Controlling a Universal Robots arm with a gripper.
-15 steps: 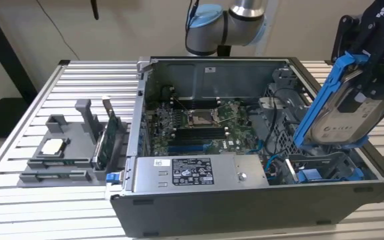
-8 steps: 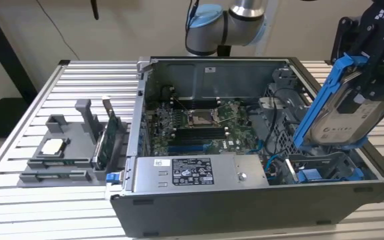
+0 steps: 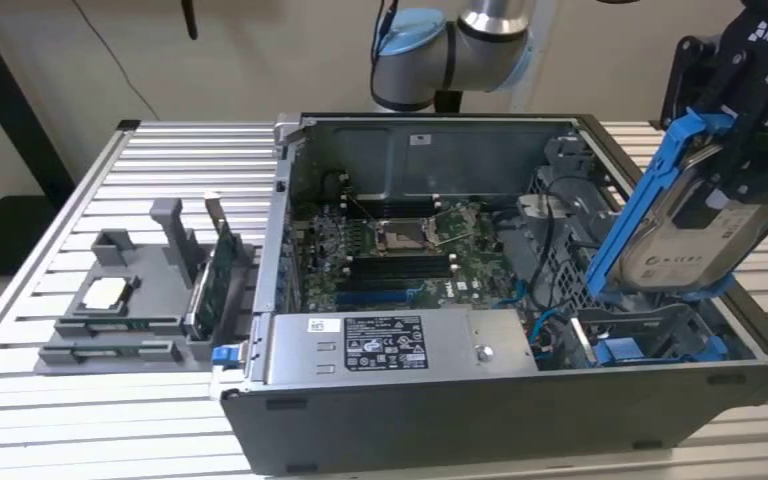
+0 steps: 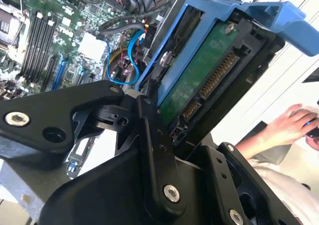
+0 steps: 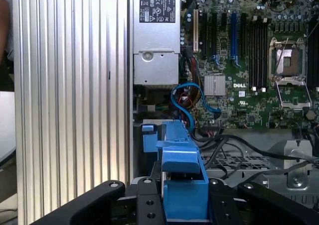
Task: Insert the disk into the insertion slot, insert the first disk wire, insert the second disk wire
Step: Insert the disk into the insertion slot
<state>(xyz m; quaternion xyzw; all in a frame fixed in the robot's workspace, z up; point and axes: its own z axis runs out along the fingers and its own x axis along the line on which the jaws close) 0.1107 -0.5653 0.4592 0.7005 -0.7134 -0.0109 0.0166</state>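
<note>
The claw was clamped on the disk, holding it in the air over the corner of the open computer case on the exterior view's right. The disk's long axis ran steeply, close to upright. Its upper end leaned toward the exterior view's right and its lower end pointed down at the insertion slot. The white-labelled face was turned to the exterior camera. The lower edge of the blue carrier frame hung just over the slot's blue fittings, and whether it touched them could not be told.

In the second wrist view the disk's green circuit-board side showed, and the end with the row of gold contacts faced that camera. In the first wrist view black fingers stood on either side of the blue frame.

Inside the case lay the motherboard, with the grey power-supply box at the near wall. A looped blue cable sat beside that box. The case stood on a slatted metal table, and a grey stand stood nearby on the exterior view's left. A person's hand showed beyond the disk.
</note>
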